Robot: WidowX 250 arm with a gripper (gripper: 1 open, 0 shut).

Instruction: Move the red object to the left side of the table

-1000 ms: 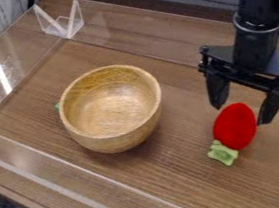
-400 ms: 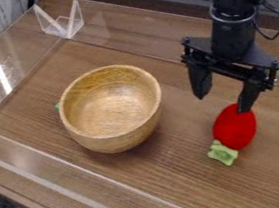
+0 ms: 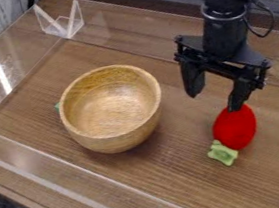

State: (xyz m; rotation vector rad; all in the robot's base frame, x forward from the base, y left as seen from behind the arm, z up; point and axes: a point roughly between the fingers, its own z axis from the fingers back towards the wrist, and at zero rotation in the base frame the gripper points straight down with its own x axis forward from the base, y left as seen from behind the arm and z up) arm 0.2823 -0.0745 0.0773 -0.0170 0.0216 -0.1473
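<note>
1. Our gripper hangs with its jaws spread wide, holding nothing.
2. The toy strawberry lies on the table at the right, just below and right of our fingertips, its green cap nearest the camera.
3. We judge the wooden bowl blocks a straight path left.

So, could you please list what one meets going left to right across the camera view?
Wooden bowl → open gripper and, just below it, the red object.

We see a glossy red object with a light green cap, a tan bowl, a brown wood-grain table, and a black gripper.
</note>
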